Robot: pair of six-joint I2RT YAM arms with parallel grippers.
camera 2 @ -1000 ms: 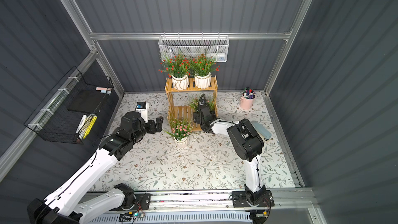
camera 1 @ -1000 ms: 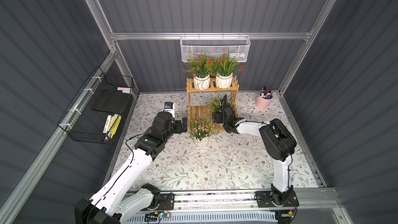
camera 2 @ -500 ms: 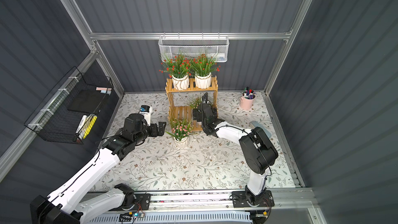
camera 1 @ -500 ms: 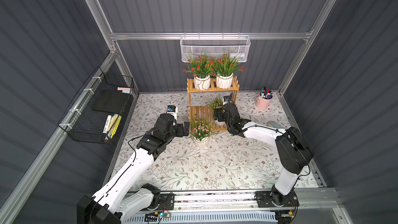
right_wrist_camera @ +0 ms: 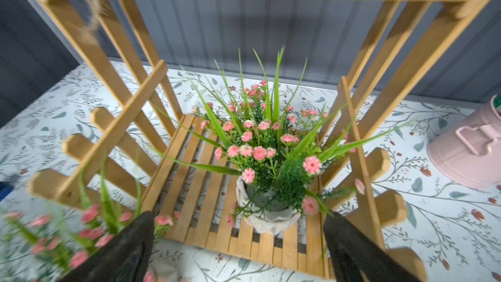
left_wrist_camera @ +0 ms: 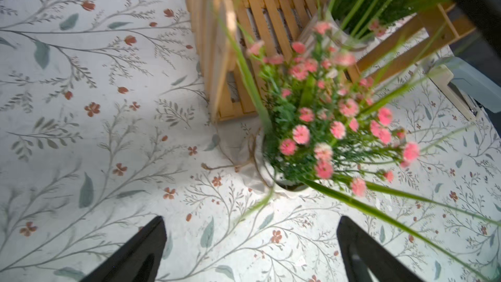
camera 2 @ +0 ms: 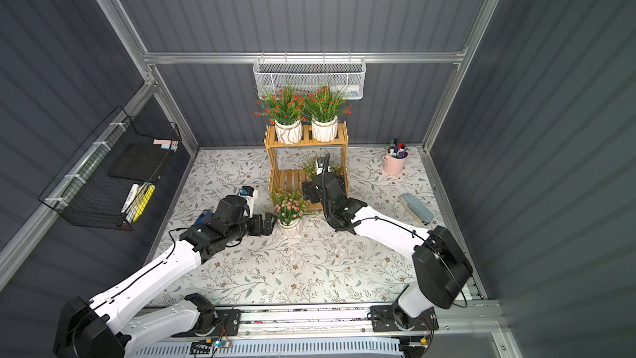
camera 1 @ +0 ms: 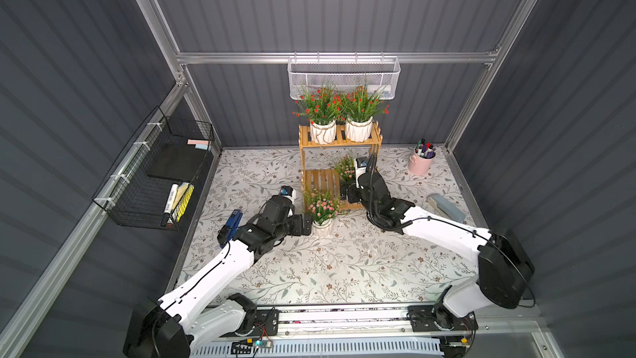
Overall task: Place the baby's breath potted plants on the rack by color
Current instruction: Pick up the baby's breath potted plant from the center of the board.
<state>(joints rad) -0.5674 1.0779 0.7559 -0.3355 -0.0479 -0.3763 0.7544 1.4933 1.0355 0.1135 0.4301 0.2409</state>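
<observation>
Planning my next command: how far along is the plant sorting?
Done: a red plant and a second red plant stand on the top tier of the rack; one pink plant sits on the lower tier, with the right end effector open before it. In hand: nothing gripped; the left end effector is open beside the other pink plant on the table. Remaining: set that plant on the bare part of the lower slats.

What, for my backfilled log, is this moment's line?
red plants: top tier; pink plant: lower tier; second pink plant: mat; left tool: open; right tool: open
</observation>
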